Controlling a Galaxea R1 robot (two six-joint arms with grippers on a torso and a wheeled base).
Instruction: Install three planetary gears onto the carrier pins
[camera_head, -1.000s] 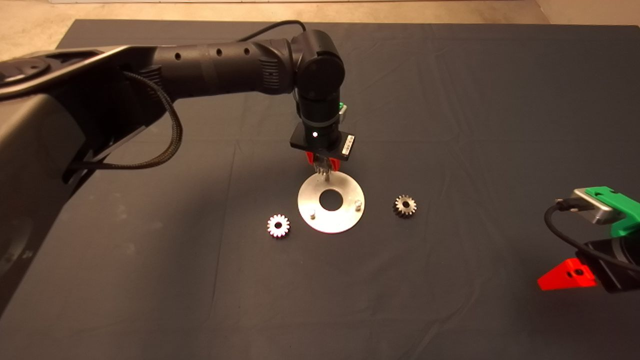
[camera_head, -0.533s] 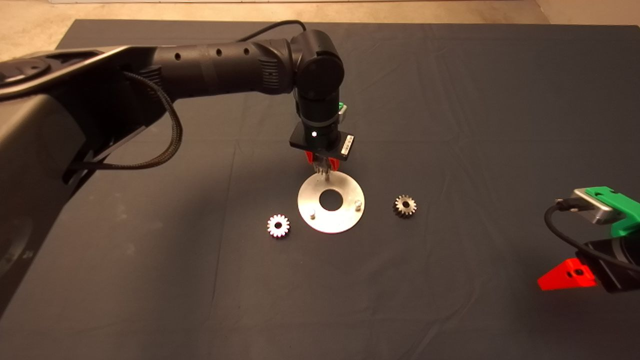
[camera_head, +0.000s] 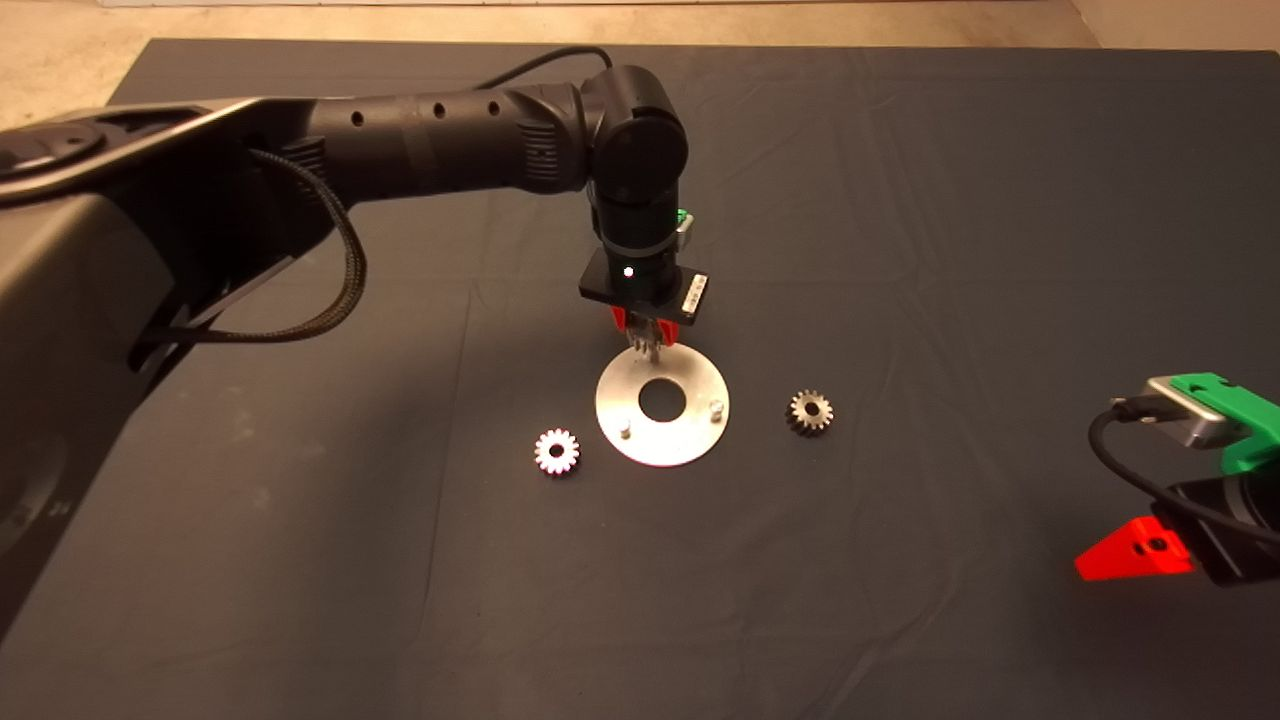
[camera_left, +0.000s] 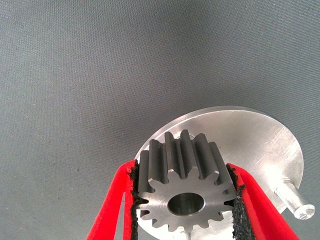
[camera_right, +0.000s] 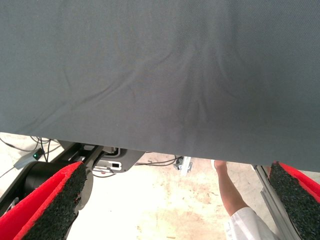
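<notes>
Left hand (camera_left: 184, 200) clamps a gear (camera_left: 182, 187) above the disc (camera_head: 700, 440).

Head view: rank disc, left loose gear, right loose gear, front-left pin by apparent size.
1. disc
2. left loose gear and right loose gear: look alike, no ranking
3. front-left pin

A flat, shiny round metal disc (camera_head: 662, 408) with a large central hole lies near the middle of the mat. Two of its carrier pins, short silver upright pegs, stand bare at its near left (camera_head: 624, 429) and near right (camera_head: 716, 408). One silvery-grey spur gear (camera_left: 184, 190) with a centre hole is held level above the disc's far rim. A second gear (camera_head: 556, 452) lies flat just left of the disc, a third (camera_head: 810, 411) lies right of it, both on the mat.
</notes>
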